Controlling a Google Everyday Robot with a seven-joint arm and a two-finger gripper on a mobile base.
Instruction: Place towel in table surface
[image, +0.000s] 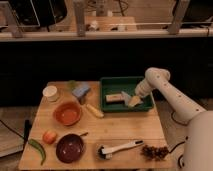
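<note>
The pale grey towel (125, 96) lies in the green tray (111, 81), just right of the tan wooden block (113, 98). My gripper (134, 100) reaches down into the right part of the tray, at the towel's right edge; I cannot tell whether it touches the towel. A pale yellowish patch shows right at the gripper tip. The white arm (172, 100) comes in from the right. The light wooden table surface (120, 127) carries the tray at its back right.
On the table are a blue-grey pad (81, 91), a white cup (50, 93), an orange bowl (67, 113), a yellow piece (94, 110), a peach (49, 136), a green pepper (37, 150), a purple bowl (70, 147), a white brush (117, 148) and a dark cluster (155, 151).
</note>
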